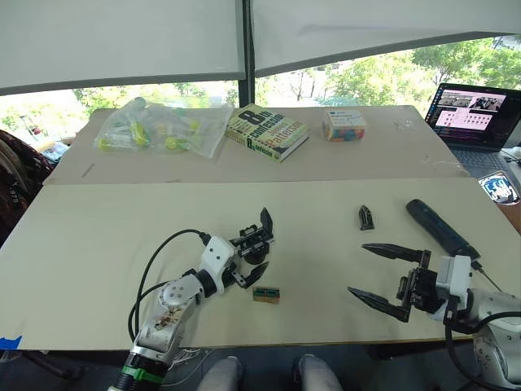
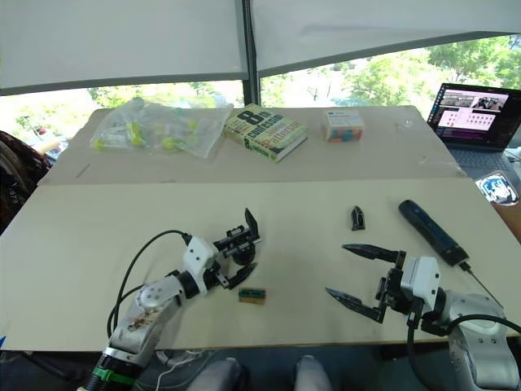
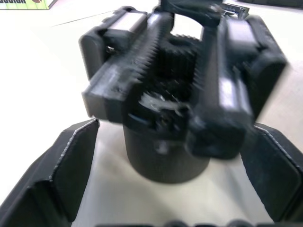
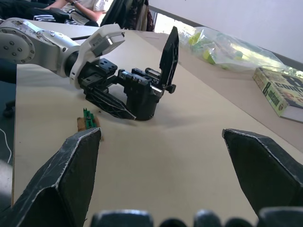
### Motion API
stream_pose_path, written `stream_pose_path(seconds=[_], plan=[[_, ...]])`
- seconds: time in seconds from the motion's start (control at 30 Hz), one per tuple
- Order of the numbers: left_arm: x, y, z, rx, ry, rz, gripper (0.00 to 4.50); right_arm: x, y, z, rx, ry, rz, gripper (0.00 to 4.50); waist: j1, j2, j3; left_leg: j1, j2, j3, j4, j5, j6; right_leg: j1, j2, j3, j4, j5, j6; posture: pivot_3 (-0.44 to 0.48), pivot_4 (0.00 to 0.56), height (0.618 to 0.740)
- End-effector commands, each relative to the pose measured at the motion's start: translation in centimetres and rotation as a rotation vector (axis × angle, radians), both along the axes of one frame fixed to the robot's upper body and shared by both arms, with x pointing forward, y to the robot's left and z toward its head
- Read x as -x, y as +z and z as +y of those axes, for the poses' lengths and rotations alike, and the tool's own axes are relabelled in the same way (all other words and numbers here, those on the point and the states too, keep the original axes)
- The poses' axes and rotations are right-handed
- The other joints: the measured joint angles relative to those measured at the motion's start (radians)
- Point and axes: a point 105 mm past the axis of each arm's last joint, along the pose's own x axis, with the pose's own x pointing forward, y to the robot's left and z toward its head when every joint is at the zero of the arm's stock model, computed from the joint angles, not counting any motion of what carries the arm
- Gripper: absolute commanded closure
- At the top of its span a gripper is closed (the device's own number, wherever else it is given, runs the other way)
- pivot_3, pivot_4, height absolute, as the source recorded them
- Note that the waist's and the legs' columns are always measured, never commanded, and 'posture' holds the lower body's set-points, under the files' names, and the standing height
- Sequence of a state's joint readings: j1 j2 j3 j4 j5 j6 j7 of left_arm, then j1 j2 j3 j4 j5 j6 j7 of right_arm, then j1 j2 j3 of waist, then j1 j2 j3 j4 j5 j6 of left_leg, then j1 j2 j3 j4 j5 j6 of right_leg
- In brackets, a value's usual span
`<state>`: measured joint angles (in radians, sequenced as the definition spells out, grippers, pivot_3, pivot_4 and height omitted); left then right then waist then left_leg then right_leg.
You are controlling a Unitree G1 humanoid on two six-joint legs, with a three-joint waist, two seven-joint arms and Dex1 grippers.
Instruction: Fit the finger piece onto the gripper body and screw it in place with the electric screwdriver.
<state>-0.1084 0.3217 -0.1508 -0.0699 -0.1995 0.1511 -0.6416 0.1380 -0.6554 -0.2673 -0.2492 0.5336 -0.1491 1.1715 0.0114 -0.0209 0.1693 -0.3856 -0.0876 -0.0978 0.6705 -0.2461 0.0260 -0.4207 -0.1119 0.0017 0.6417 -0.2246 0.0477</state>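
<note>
Gripper body [image 1: 255,244] sits upright on the pale board left of center, a black blocky assy w/ toothed racks and a central gear on a round base, one pointed black finger sticking up at its far side. Finger piece [image 1: 366,217] lies loose on the board well to the right of it, small black tapered wedge, near the electric screwdriver but apart from it. Electric screwdriver [image 1: 440,229] lies flat further right, long dark pen-shaped barrel angled across the board, thin metal bit at its near end pointing toward the right edge.
</note>
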Motion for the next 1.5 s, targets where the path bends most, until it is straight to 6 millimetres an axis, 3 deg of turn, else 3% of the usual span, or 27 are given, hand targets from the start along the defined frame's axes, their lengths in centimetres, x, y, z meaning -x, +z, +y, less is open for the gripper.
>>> stream_pose_path(seconds=[0.03, 0.2, 0.33, 0.57, 0.73, 0.93, 1.03, 1.13, 1.4, 1.5], plan=[[0.3, 0.5, 1.5, -0.009, -0.033, -0.009, 0.02, 0.1, 1.1, 0.2, -0.002, 0.006, -0.04, 0.0, 0.0, 0.0, 0.0, 0.0, 0.0, 0.0, 0.0, 0.0, 0.0, 0.0, 0.0, 0.0, 0.0, 0.0, 0.0, 0.0, 0.15, 0.74], [0.7, 0.2, 3.2, -0.042, -0.161, 0.042, 0.02, 0.0, 1.0, 0.5, -0.01, 0.003, -0.041, 0.0, 0.0, 0.001, -0.001, 0.0, 0.0, 0.0, 0.0, 0.0, 0.0, 0.0, 0.0, 0.0, 0.0, 0.0, 0.0, 0.0, 0.15, 0.74], [-0.4, 0.9, 3.5, -0.071, -0.251, 0.01, 0.02, -0.1, 1.0, 0.7, -0.015, 0.004, -0.04, 0.0, 0.0, 0.001, -0.001, 0.001, 0.0, 0.0, 0.0, 0.0, 0.0, 0.0, 0.0, 0.0, 0.0, 0.0, 0.0, 0.0, 0.15, 0.74], [-2.6, 0.6, 2.3, -0.124, -0.379, 0.006, 0.02, 0.2, 1.0, 1.0, -0.017, 0.005, -0.032, 0.0, 0.001, 0.001, -0.001, 0.0, -0.001, 0.0, 0.0, 0.0, 0.001, 0.0, 0.0, 0.0, 0.0, 0.0, 0.0, 0.0, 0.15, 0.74], [-2.6, 0.7, 0.8, -0.099, -0.485, 0.015, 0.02, 0.3, 1.2, 0.9, -0.012, -0.009, -0.033, 0.0, -0.001, 0.001, -0.001, 0.0, -0.001, 0.001, 0.001, 0.0, 0.001, 0.0, 0.0, 0.0, 0.0, 0.001, 0.001, 0.0, 0.15, 0.74], [-3.6, 0.2, 0.1, -0.102, -0.466, -0.004, 0.02, 0.4, 1.2, 0.8, -0.009, -0.025, -0.035, 0.0, 0.001, 0.001, -0.001, 0.0, -0.001, 0.001, 0.002, 0.001, 0.001, 0.001, 0.0, 0.001, 0.0, 0.001, 0.001, 0.0, 0.15, 0.74], [-3.8, -0.1, 0.1, -0.114, -0.45, -0.009, 0.75, 0.4, 1.2, 0.8, -0.01, -0.032, -0.037, 0.0, 0.002, 0.001, -0.001, 0.0, -0.001, 0.001, 0.003, 0.001, 0.001, 0.001, 0.0, 0.0, 0.0, 0.001, 0.002, 0.0, 0.15, 0.74], [-3.5, 0.7, 0.5, -0.07, -0.425, -0.05, 2.12, 0.4, 1.2, 0.7, -0.009, -0.036, -0.037, 0.0, 0.001, 0.001, -0.001, 0.0, -0.001, 0.001, 0.004, 0.0, 0.002, 0.002, 0.0, 0.001, 0.001, 0.002, 0.002, 0.0, 0.15, 0.74], [-2.2, 4.3, 0.8, 0.079, -0.15, -0.098, 2.23, 0.4, 1.2, 0.4, -0.003, -0.028, -0.031, 0.0, -0.009, 0.001, 0.0, -0.002, -0.001, 0.001, 0.004, 0.0, 0.002, -0.001, 0.0, 0.003, 0.001, 0.002, 0.002, 0.0, 0.15, 0.74], [-1.2, 4.3, 0.8, 0.057, -0.038, -0.086, 2.23, 0.3, 1.3, 0.4, -0.001, -0.015, -0.029, 0.0, -0.002, 0.001, 0.0, -0.002, -0.001, 0.001, 0.005, 0.0, 0.002, -0.001, 0.0, 0.003, 0.001, 0.002, 0.003, 0.0, 0.15, 0.74]])
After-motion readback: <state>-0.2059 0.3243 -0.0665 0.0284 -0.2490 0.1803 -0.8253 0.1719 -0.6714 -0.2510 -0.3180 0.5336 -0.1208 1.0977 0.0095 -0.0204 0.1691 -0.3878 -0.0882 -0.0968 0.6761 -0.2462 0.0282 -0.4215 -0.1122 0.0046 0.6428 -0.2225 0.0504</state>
